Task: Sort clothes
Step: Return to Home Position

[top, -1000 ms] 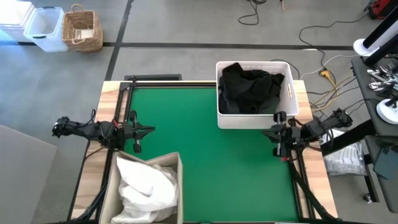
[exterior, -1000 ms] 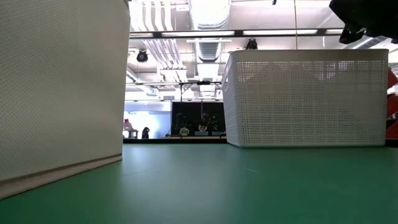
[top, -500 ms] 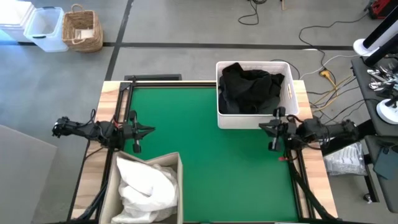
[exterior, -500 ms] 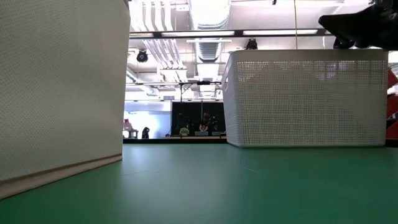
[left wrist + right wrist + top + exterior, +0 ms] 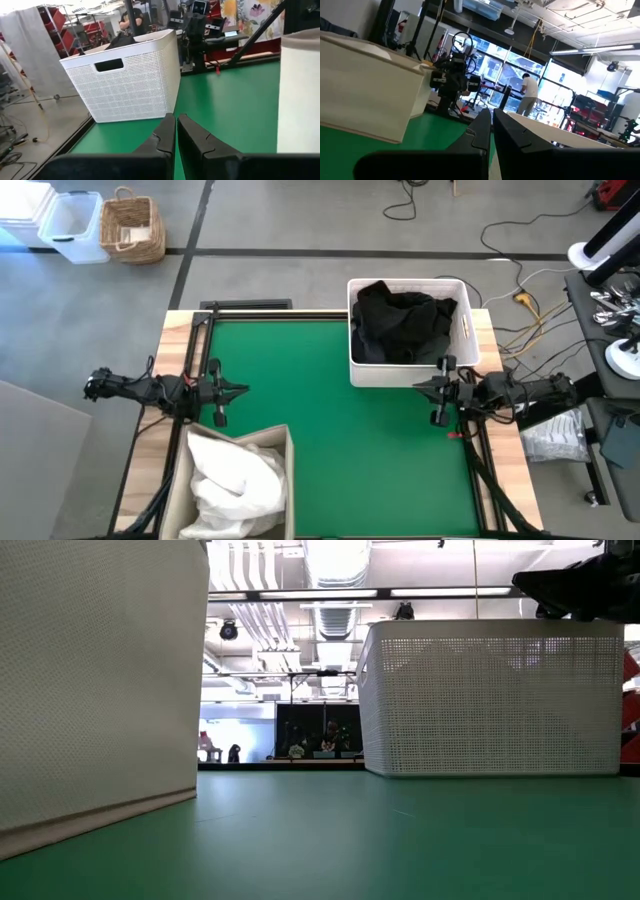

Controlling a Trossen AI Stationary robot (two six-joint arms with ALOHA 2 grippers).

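Observation:
Black clothes [image 5: 400, 320] lie piled inside the white plastic basket [image 5: 410, 374] at the table's far right. White clothes [image 5: 238, 480] fill the beige fabric bin [image 5: 240, 430] at the near left. My left gripper [image 5: 243, 390] hovers level at the table's left edge, just beyond the bin, and its fingers [image 5: 167, 131] are shut on nothing. My right gripper [image 5: 418, 386] hovers level at the right edge, just in front of the basket's near wall. It is also shut with nothing in it, as the right wrist view's fingers [image 5: 481, 125] show. The low view shows the right gripper [image 5: 530, 582] above the basket [image 5: 490, 700].
The green mat [image 5: 340, 430] lies bare between bin and basket. In the low view the bin's wall [image 5: 100, 680] fills the left side. A wicker basket [image 5: 132, 228] and a plastic box [image 5: 72, 225] stand on the floor beyond the table. A person [image 5: 528, 92] stands far off.
My right arm has swung so that its gripper, which pointed slantwise toward the near left, now points straight at the table's left edge. The gripper has moved a little toward the left edge and the basket's near wall, rolled slightly, and stayed shut.

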